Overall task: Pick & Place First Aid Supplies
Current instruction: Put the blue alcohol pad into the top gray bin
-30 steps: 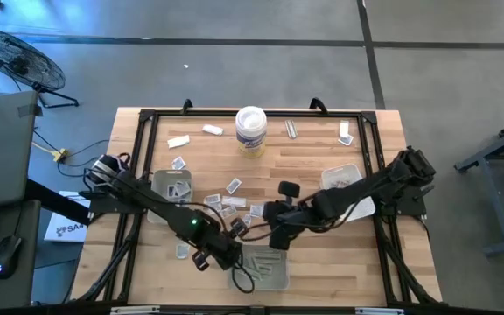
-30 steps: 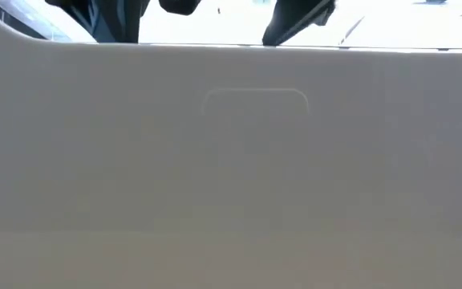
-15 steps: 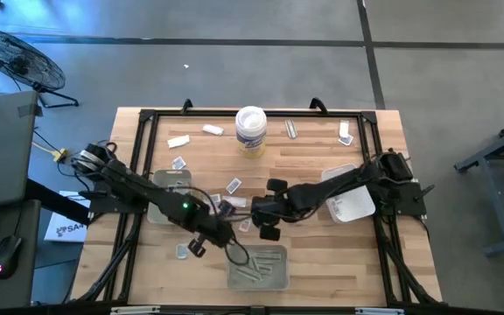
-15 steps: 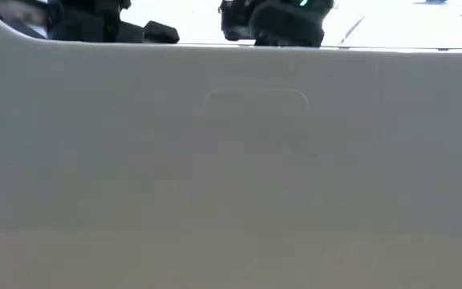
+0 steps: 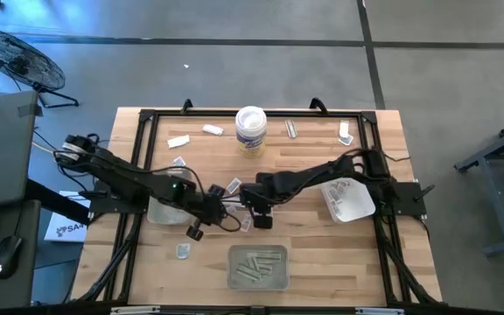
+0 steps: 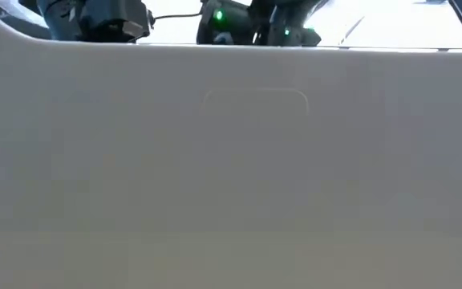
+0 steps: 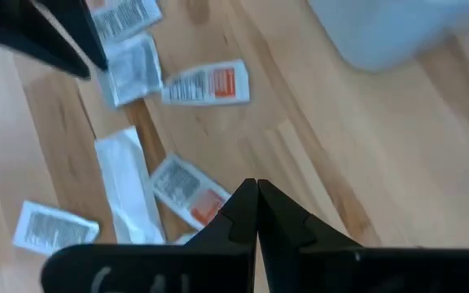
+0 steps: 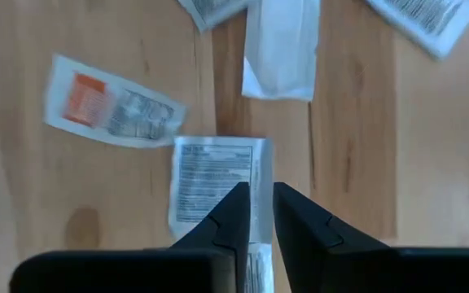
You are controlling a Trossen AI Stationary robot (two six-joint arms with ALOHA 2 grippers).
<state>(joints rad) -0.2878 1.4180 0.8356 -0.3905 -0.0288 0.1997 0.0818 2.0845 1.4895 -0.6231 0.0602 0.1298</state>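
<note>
The first aid supplies are small white packets (image 5: 234, 185) scattered over the wooden table, with a cluster at its middle. My right gripper (image 8: 259, 195) points down over a white packet with black print (image 8: 214, 183). Its fingers stand a narrow gap apart with nothing between them. Whether they touch the packet I cannot tell. An orange-printed packet (image 8: 108, 104) and a pale strip wrapper (image 8: 279, 49) lie flat just beyond. My left gripper (image 7: 256, 191) is shut and empty above the table, beside a red-printed packet (image 7: 187, 191) and a long strip wrapper (image 7: 124, 191).
A grey tray (image 5: 257, 267) holding strip wrappers stands near the front edge. Another tray (image 5: 166, 182) lies under my left arm, and a white one (image 5: 350, 199) under my right arm. A white tub (image 5: 250, 129) stands at the far middle. More packets (image 5: 213, 130) lie along the far edge.
Both grippers have drawn away from the near tray toward the packet cluster at the table's middle. The left one has gone far and left. The right one has gone far and left and come down over the packets.
</note>
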